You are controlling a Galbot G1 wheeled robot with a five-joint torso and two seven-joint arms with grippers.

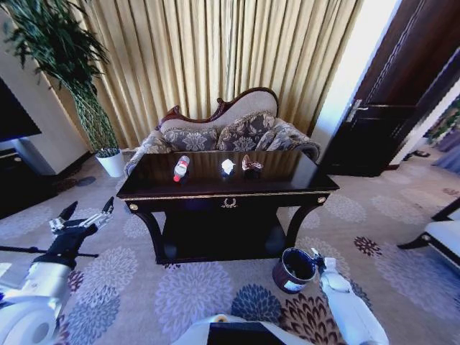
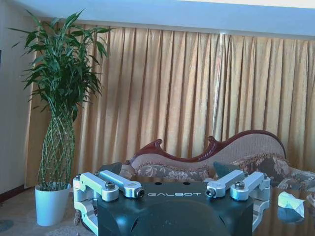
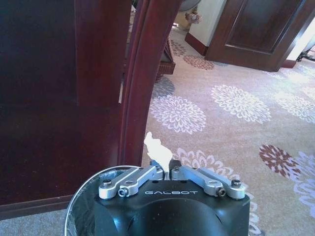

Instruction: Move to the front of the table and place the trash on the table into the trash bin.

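Observation:
The table (image 1: 302, 188) stands ahead of me in the head view, dark and glossy. On its top lie the trash items: a clear bottle (image 1: 181, 169) with a red label, a white paper wad (image 1: 228, 167) (image 2: 290, 202) and a brown-pink wrapper (image 1: 251, 166). The trash bin (image 1: 293, 269) (image 3: 83, 196) sits upright on the carpet by the table's front right leg. My right gripper (image 1: 314, 257) (image 3: 165, 169) is at the bin's rim, shut on a white paper scrap (image 3: 156, 146) there. My left gripper (image 1: 83, 215) (image 2: 174, 192) hangs open left of the table, holding nothing.
A sofa (image 1: 230, 133) stands right behind the table, with curtains beyond. A tall plant in a white pot (image 1: 111, 164) (image 2: 50, 204) is at the back left. A dark door (image 1: 402, 108) is at the right, and a chair edge (image 1: 442, 237) at the far right. Patterned carpet lies all around.

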